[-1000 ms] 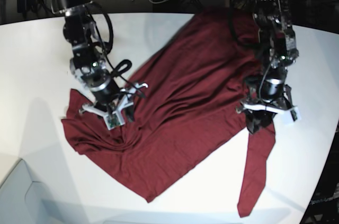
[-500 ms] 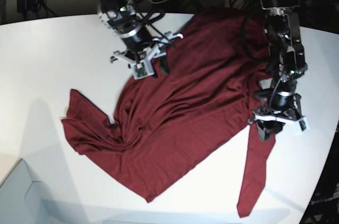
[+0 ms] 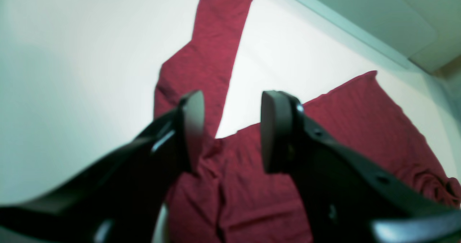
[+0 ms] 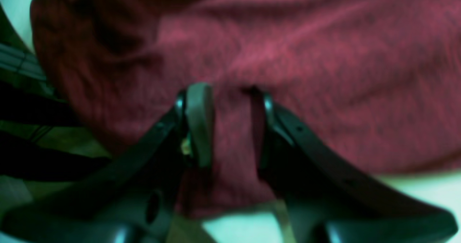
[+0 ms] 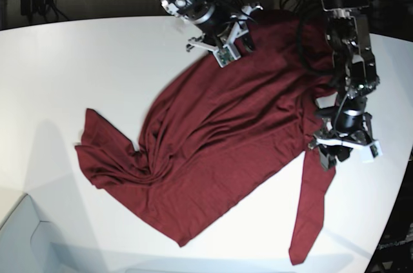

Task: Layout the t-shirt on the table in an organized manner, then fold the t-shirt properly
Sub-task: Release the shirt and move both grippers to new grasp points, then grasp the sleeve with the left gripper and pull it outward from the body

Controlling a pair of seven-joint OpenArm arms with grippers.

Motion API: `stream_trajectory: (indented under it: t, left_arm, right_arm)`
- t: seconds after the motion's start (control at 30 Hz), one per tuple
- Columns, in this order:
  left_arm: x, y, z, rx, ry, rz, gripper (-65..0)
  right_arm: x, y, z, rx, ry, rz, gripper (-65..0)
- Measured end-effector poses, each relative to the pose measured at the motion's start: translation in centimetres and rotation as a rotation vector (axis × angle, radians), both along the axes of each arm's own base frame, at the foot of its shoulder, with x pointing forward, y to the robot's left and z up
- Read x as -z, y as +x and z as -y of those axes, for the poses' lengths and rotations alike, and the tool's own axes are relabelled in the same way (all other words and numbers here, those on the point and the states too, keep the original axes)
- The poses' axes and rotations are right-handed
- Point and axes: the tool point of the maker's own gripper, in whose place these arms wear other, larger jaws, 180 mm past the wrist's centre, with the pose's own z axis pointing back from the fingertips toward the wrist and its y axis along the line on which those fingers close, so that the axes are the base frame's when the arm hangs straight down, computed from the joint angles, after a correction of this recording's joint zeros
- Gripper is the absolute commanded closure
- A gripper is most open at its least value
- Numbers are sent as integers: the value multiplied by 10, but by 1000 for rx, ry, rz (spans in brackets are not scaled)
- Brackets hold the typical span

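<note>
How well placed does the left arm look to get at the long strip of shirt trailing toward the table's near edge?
Probably well placed. The left gripper hangs with jaws apart right above where that strip leaves the t-shirt, and only bare table lies beside it.

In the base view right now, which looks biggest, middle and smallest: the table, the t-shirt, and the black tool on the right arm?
Largest to smallest, as they look in the base view:
1. the table, which fills most of the picture
2. the t-shirt, spread over the table's middle
3. the right arm's tool, small at the shirt's top edge
</note>
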Motion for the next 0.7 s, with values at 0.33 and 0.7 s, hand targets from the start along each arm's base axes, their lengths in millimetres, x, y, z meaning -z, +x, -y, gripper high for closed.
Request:
stream_trajectory:
  t: [0.33,0.7]
  left_arm:
    - [-3,-1,-12,-56,-30,16,-256]
    - [10,23,73,110,-97,-4,-256]
  right_arm:
    - [13,40,122,183,-95,87,-102]
    - [11,77,288,459,-332,133,-103]
